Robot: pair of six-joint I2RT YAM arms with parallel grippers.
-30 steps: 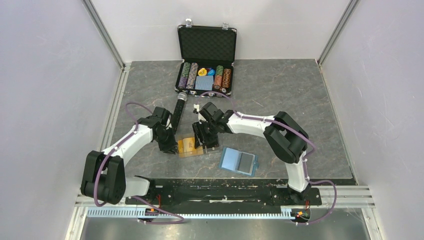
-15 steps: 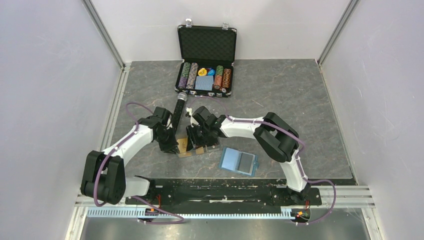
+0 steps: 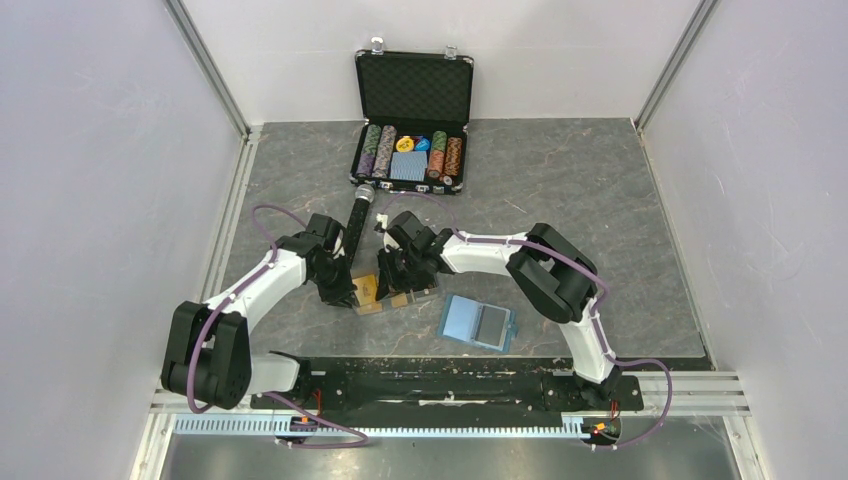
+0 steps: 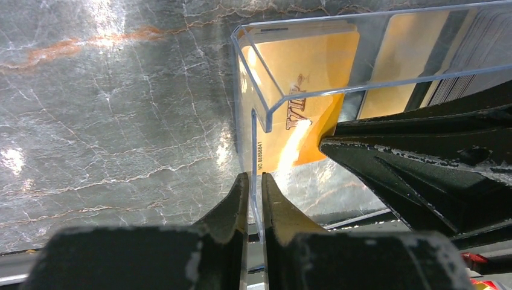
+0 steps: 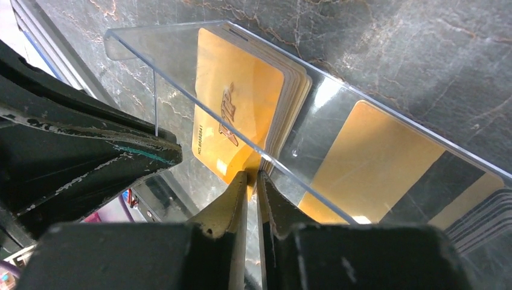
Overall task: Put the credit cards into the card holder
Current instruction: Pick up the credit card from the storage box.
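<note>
One box wall [image 4: 243, 103] pinched, left claw [image 4: 254, 179]; right claw [image 5: 253, 176] at the gold cards

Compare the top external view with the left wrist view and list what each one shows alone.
Top external only: the teal card holder lying apart from the box, the open chip case at the back, and both arms whole. Left wrist only: the left gripper pinching a wall of the clear box, and the print on the front of the credit cards. Both: the clear box with the gold cards inside, and the right gripper at the box.
</note>
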